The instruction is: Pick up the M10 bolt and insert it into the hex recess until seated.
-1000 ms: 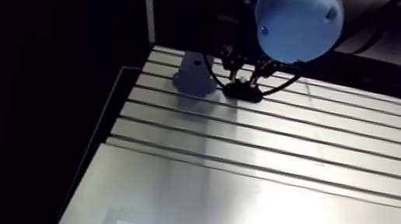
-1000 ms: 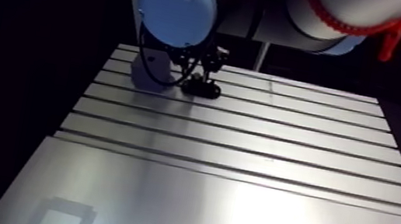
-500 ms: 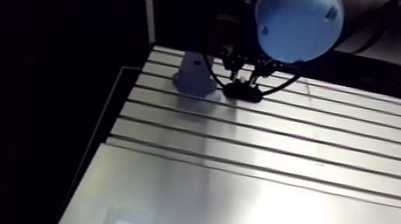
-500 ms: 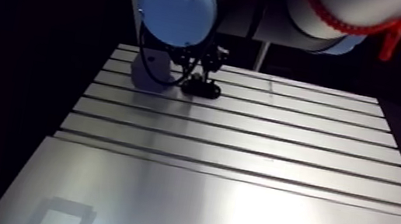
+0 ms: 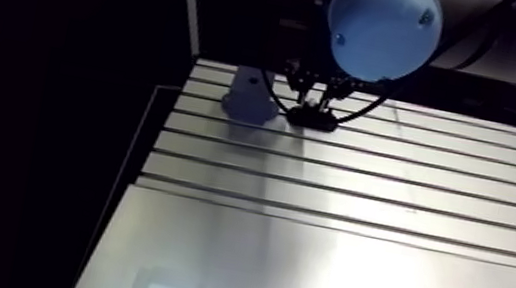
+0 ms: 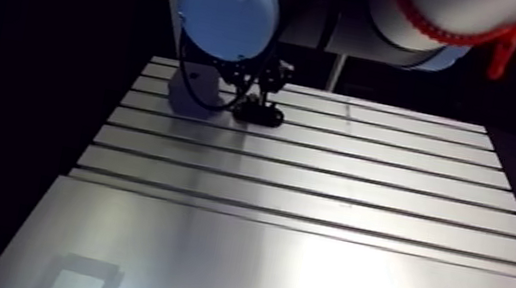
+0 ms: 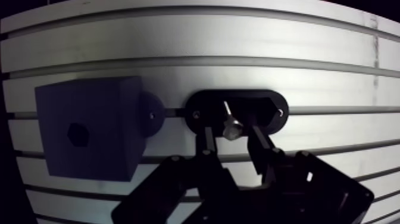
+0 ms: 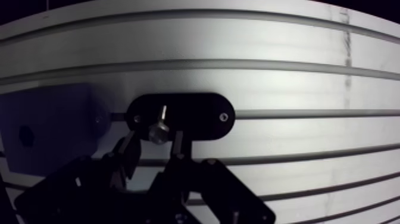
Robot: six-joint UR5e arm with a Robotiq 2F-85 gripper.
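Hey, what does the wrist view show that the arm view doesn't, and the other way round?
Only the wrist view: the bolt on the black plate, between the gripper's open fingers, and the hex recess in the block. Only the arm view: the blue joint cap and the smooth sheet at the table's near end. Both: block, black plate, gripper, slotted table.
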